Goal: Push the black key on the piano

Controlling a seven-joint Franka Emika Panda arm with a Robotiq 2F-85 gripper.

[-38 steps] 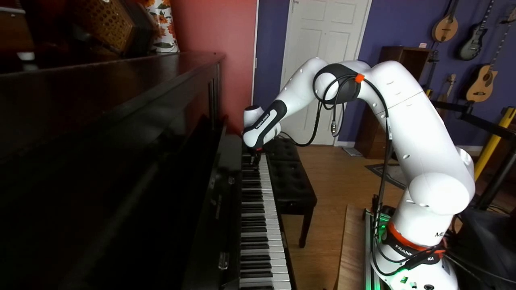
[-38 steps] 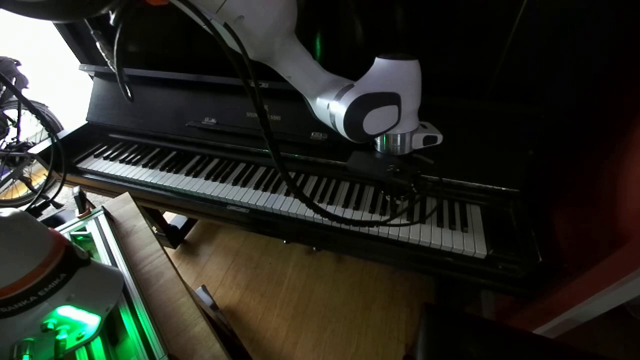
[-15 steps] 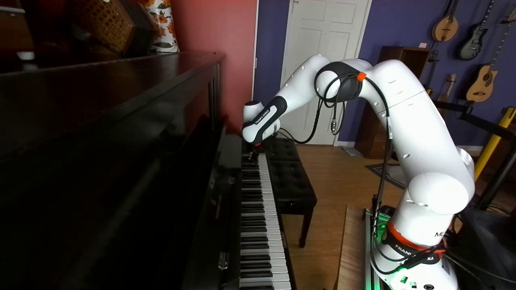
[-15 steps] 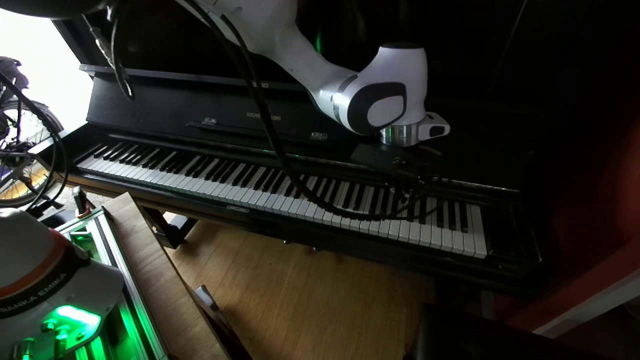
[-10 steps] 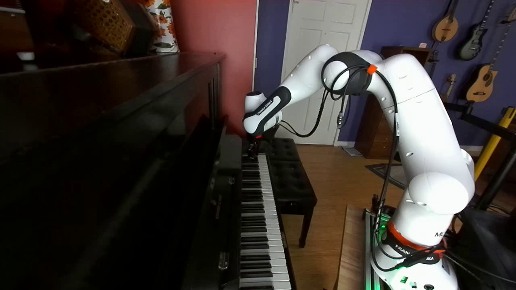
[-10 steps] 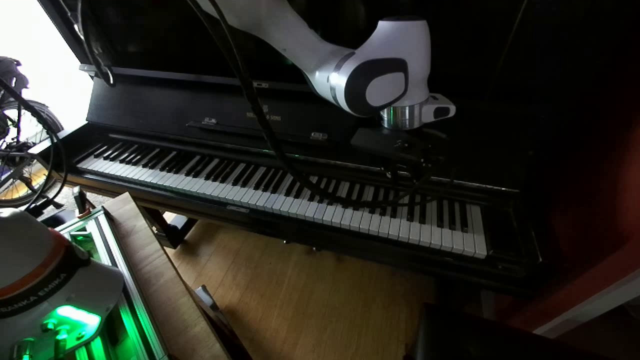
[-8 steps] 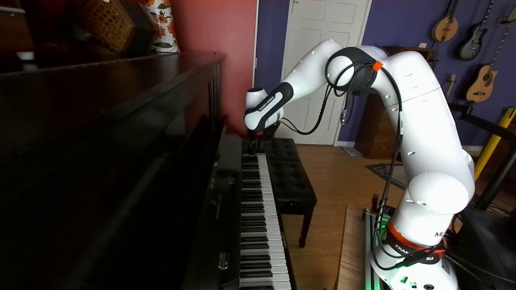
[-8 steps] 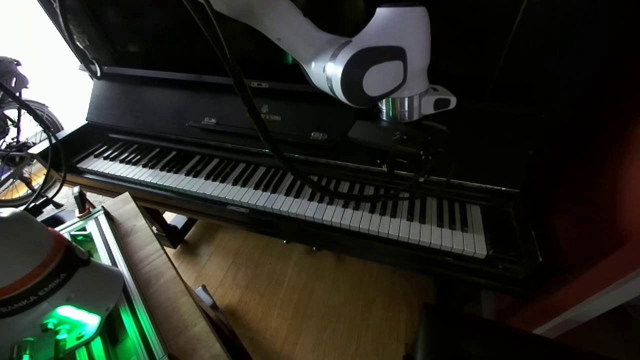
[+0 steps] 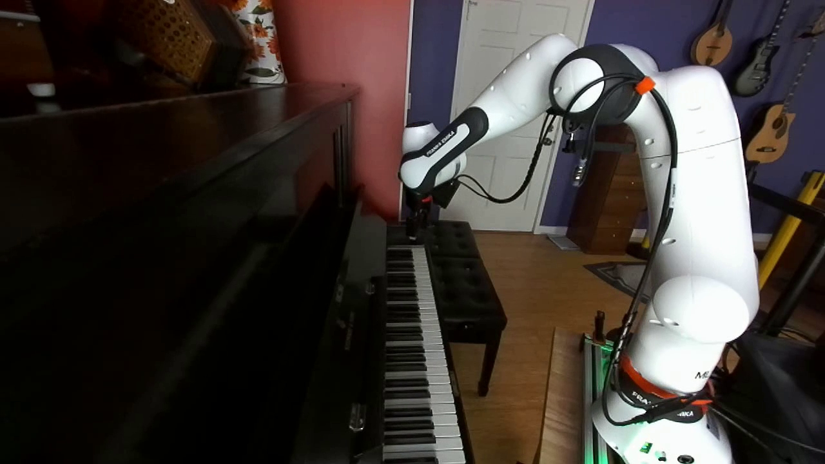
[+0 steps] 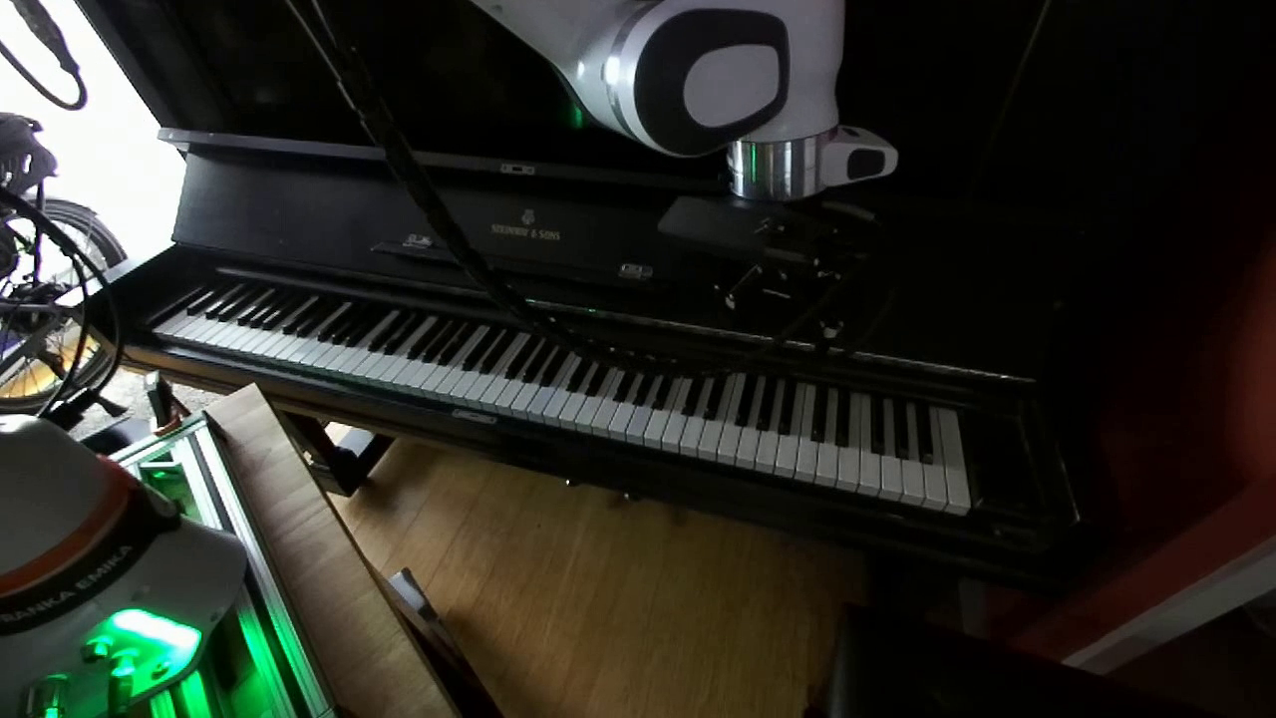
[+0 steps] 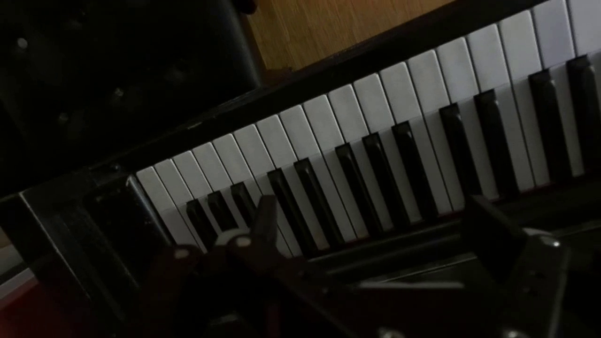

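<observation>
The piano (image 10: 339, 209) shows its dark glossy case and its long row of white and black keys in both exterior views. My gripper (image 10: 783, 311) hangs above the high end of the keyboard, apart from the keys. In the wrist view the gripper (image 11: 378, 206) stands open, its two dark fingers (image 11: 266, 218) wide apart with nothing between them. Several black keys (image 11: 415, 171) show beyond and between the fingers, all seemingly level. Which of them is the black key of the task I cannot tell. The left finger hides part of the keys behind it.
A dark padded bench (image 9: 467, 290) stands along the front of the keyboard. The fallboard (image 10: 598, 249) rises behind the keys, close to the gripper. A black cable (image 10: 429, 209) hangs from the arm across the piano. A wooden table (image 10: 309, 558) stands by the robot base.
My arm has risen and drawn back a little from the piano, lifting the gripper from down at the keys to well above them. Its fingers have spread apart. The piano has not moved.
</observation>
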